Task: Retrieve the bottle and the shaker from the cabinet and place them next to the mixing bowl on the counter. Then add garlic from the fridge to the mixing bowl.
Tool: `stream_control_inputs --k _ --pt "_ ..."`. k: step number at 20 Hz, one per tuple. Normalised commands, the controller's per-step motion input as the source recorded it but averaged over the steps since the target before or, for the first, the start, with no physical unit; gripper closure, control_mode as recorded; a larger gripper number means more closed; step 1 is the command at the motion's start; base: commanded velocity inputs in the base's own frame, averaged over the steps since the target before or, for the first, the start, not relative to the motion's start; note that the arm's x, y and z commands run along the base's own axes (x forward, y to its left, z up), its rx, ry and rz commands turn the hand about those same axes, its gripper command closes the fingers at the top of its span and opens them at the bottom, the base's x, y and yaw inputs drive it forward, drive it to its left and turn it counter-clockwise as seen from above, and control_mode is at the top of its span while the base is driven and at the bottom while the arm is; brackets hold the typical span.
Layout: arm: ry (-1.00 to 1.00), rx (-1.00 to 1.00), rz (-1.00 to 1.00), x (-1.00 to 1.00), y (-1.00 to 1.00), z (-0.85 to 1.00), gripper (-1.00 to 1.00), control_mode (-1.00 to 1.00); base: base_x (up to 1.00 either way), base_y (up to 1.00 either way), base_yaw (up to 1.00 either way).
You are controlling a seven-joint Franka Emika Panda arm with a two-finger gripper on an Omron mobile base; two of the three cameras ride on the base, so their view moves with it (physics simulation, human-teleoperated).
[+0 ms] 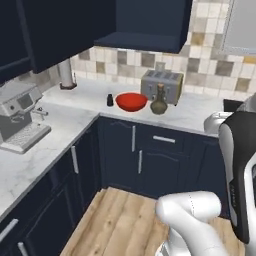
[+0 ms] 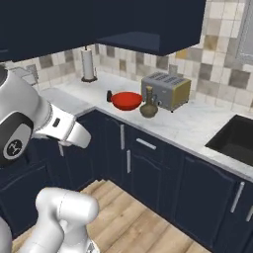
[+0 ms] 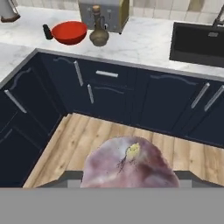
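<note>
Carrying the garlic (image 3: pixel 130 164), with the gripper (image 3: pixel 130 177) clamped around it, well short of the mixing bowl (image 3: pixel 69 32). Risking a slip, the bulb being rounded, papery and purple-blotched, with little flat surface to grip. Risking a knock on the way in too, with the bottle (image 3: pixel 99 30), squat-bellied brown glass under a cork, standing just right of the bowl, and the small black cylindrical shaker (image 3: pixel 46 31) just left of it. Aiming for a glossy red bowl sitting on the veined white marble counter (image 3: pixel 144 41).

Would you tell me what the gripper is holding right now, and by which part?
The gripper holds the garlic, a pale purplish bulb. The bulb hides the fingers, so the exact place of the hold cannot be told.
</note>
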Motion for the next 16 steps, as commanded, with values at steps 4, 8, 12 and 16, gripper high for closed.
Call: stream_control_inputs --k 4,8,12,16 --pt "0.00 0.00 0.00 0.00 0.00 0.00 1.00 1.00 0.99 0.44 -0.02" --pt "0.00 0.00 0.00 0.00 0.00 0.00 1.00 1.00 1.00 0.48 -0.03" --pt "0.00 0.00 0.00 0.00 0.00 0.00 1.00 1.00 1.00 0.31 0.00" --pt "0.00 0.00 0.00 0.00 0.00 0.00 1.00 1.00 0.66 0.00 -0.18"
